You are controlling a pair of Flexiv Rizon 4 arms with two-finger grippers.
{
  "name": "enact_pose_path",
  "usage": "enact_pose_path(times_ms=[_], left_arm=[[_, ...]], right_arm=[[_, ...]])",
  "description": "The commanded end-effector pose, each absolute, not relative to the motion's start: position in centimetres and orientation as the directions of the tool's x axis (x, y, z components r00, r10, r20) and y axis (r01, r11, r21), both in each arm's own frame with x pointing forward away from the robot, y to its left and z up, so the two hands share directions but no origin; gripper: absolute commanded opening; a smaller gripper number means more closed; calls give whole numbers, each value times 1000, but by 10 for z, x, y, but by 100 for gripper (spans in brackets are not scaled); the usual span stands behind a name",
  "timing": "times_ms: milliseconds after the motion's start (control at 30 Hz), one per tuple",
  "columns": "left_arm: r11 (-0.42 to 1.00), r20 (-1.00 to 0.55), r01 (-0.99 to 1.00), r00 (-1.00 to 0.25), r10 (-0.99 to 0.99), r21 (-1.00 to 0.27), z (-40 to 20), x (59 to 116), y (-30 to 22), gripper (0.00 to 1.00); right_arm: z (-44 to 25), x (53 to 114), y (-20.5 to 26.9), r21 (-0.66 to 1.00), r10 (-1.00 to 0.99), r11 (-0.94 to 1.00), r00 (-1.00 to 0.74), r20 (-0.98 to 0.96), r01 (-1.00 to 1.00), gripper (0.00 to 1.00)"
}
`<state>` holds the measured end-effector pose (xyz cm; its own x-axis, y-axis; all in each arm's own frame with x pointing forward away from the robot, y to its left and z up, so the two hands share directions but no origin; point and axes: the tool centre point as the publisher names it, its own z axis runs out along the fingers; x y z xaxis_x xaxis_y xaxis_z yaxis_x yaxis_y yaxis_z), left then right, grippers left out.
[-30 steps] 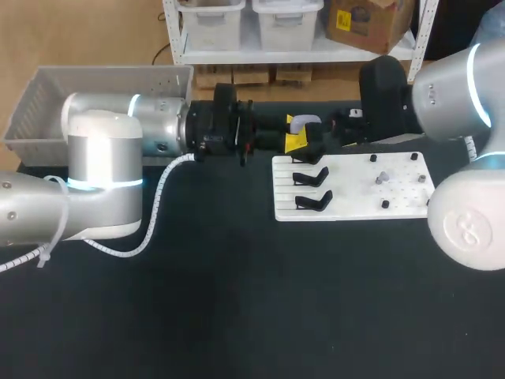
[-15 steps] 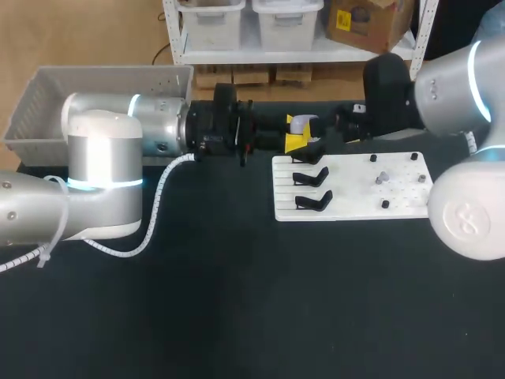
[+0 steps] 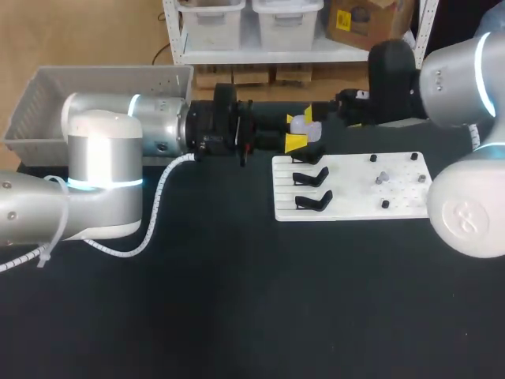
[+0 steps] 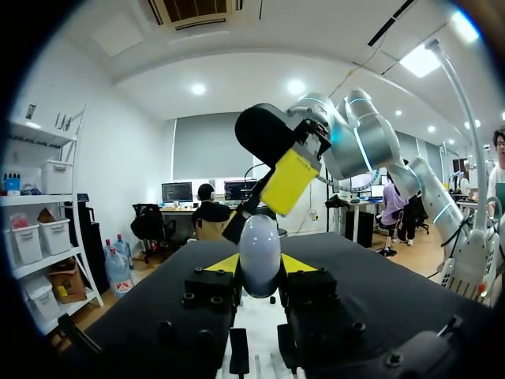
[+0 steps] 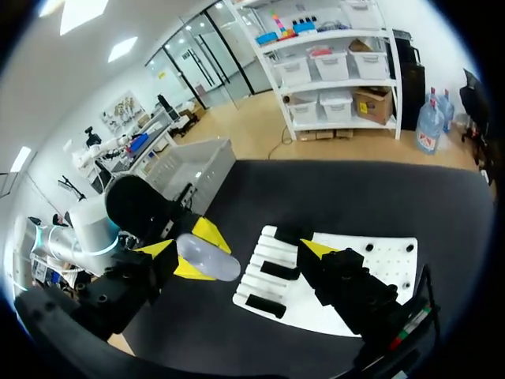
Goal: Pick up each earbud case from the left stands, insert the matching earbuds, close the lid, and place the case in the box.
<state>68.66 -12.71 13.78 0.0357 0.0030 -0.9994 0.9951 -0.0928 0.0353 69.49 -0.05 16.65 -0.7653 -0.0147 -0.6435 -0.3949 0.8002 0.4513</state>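
Earbud case (image 3: 310, 131), white and oval, is clamped between the yellow tips of the left gripper (image 3: 297, 132). It is held over the far left corner of the white board (image 3: 398, 201), which carries three black stands (image 3: 313, 177). The right gripper (image 3: 330, 113) hangs just right of the case; it is spread wide open. The grey box (image 3: 47, 95) sits at the far left of the table (image 3: 237, 300).

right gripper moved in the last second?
Yes. In the head view the right gripper has drawn away from the white board, toward the table's far edge.
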Motion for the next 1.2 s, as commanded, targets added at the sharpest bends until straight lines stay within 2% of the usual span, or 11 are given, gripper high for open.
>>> enact_pose_path(times_ms=[33,333,1200], left_arm=[[-91,-999,995,38,1,38,137,686,-127,0],[-91,-999,995,38,1,38,137,686,-127,0],[-91,-999,995,38,1,38,137,686,-127,0]], right_arm=[[182,681,-8,395,-17,830,-726,-688,-394,100],[171,667,-4,383,-93,818,-757,-647,-428,100],[140,686,-1,440,-67,818,-821,-567,-371,100]])
